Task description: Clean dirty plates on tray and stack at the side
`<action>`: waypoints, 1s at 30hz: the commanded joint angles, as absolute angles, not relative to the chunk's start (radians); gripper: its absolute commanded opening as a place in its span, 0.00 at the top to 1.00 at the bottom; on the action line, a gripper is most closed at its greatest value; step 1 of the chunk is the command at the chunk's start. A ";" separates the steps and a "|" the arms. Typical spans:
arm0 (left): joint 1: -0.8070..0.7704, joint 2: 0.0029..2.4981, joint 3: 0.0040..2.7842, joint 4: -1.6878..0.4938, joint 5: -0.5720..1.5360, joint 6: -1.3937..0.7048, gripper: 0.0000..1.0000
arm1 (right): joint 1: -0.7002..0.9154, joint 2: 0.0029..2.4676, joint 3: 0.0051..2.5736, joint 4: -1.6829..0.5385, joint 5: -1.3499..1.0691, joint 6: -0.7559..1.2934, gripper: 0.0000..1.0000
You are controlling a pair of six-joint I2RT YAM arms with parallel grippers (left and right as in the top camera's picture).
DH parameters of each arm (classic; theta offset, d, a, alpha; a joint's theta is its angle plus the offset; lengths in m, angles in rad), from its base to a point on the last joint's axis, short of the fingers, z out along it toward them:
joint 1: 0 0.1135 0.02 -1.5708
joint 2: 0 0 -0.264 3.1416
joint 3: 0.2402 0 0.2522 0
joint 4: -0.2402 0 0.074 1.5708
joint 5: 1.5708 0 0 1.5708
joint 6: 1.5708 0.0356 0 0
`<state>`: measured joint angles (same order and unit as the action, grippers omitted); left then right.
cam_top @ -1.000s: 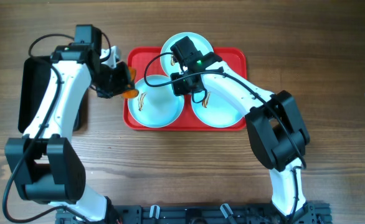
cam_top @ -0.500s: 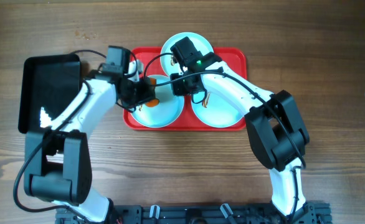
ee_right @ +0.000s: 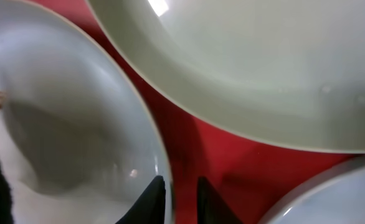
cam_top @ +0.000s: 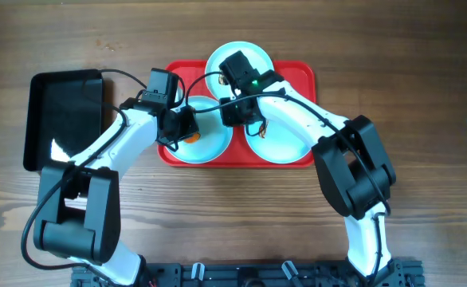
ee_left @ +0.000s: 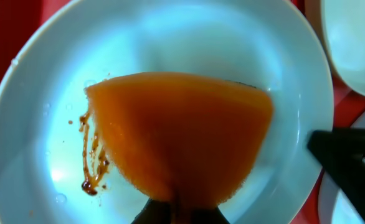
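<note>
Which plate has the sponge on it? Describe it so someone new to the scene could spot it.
Find the red tray in the middle of the overhead view; three pale plates sit on it. The one you want is the left plate of the two nearer the robot's base. Unlike the rear plate and the right plate, it has an orange sponge pressed on it by the left claw.

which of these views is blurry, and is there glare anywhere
Right wrist view: soft throughout, too close to the plates, with a small glare spot on the upper one. Left wrist view: sponge edges slightly soft, smear readable. Overhead view: sharp, a white reflection on the black bin.
</note>
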<state>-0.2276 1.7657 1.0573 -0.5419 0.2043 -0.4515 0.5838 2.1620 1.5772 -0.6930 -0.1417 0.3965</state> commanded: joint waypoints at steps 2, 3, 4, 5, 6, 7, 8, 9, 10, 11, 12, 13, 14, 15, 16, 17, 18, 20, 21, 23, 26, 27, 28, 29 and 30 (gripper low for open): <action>-0.232 1.768 1.052 -0.526 0.181 -0.461 0.96 | 0.586 2.189 1.549 -0.683 -0.157 0.402 0.81; -0.232 1.768 1.052 -0.524 0.181 -0.461 0.96 | 0.586 2.189 1.549 -0.681 -0.157 0.403 0.81; -0.232 1.768 1.052 -0.523 0.181 -0.461 0.96 | 0.586 2.189 1.549 -0.680 -0.157 0.403 0.82; -0.232 1.769 1.052 -0.522 0.181 -0.461 0.96 | 0.586 2.191 1.549 -0.675 -0.157 0.404 0.82; -0.232 1.769 1.052 -0.521 0.181 -0.461 0.96 | 0.586 2.196 1.549 -0.673 -0.157 0.406 0.82; -0.234 1.770 1.052 -0.520 0.181 -0.461 0.96 | 0.586 2.206 1.549 -0.673 -0.157 0.427 0.86; -0.234 1.770 1.052 -0.519 0.181 -0.461 0.96 | 0.586 2.212 1.549 -0.673 -0.160 0.429 0.87; -0.235 1.771 1.052 -0.515 0.181 -0.461 0.96 | 0.586 2.220 1.549 -0.673 -0.167 0.429 0.89; -0.237 1.773 1.052 -0.511 0.181 -0.461 0.96 | 0.586 2.232 1.549 -0.673 -0.183 0.429 0.90; -0.238 1.775 1.052 -0.506 0.181 -0.461 0.96 | 0.586 2.236 1.549 -0.673 -0.189 0.429 0.91; -0.239 1.779 1.052 -0.499 0.181 -0.461 0.96 | 0.586 2.242 1.549 -0.673 -0.205 0.429 0.91; -0.241 1.782 1.052 -0.491 0.181 -0.461 0.96 | 0.586 2.244 1.549 -0.673 -0.215 0.429 0.91; -0.245 1.789 1.052 -0.479 0.181 -0.461 0.96 | 0.586 2.244 1.549 -0.673 -0.230 0.429 0.92; -0.248 1.794 1.052 -0.468 0.184 -0.461 0.96 | 0.586 2.244 1.549 -0.671 -0.240 0.424 0.92; -0.253 1.800 1.052 -0.459 0.186 -0.460 0.96 | 0.586 2.244 1.549 -0.669 -0.248 0.419 0.92; -0.259 1.805 1.052 -0.454 0.185 -0.460 0.96 | 0.586 2.244 1.549 -0.669 -0.249 0.419 0.92; -0.266 1.812 1.052 -0.450 0.185 -0.460 0.96 | 0.586 2.244 1.549 -0.670 -0.248 0.419 0.92; -0.280 1.828 1.052 -0.439 0.184 -0.459 0.96 | 0.586 2.244 1.549 -0.672 -0.248 0.419 0.92; -0.286 1.835 1.052 -0.435 0.184 -0.460 0.96 | 0.586 2.244 1.549 -0.672 -0.248 0.420 0.92; -0.291 1.849 1.052 -0.429 0.173 -0.460 0.95 | 0.586 2.244 1.549 -0.673 -0.249 0.421 0.93; -0.293 1.861 1.052 -0.440 0.118 -0.460 0.77 | 0.586 2.244 1.549 -0.679 -0.247 0.418 0.93; -0.292 1.862 1.052 -0.450 0.094 -0.460 0.76 | 0.586 2.244 1.549 -0.681 -0.247 0.418 0.93; -0.293 1.862 1.052 -0.460 0.066 -0.458 0.75 | 0.586 2.244 1.549 -0.682 -0.247 0.419 0.93; -0.293 1.862 1.052 -0.470 0.036 -0.452 0.74 | 0.586 2.244 1.549 -0.682 -0.247 0.418 0.93; -0.292 1.862 1.052 -0.484 -0.001 -0.453 0.70 | 0.586 2.244 1.549 -0.682 -0.244 0.418 0.93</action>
<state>-0.2874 1.8362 1.0580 -0.4515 0.1371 -0.4587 0.5816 2.1891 1.5604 -0.6655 -0.2466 0.4191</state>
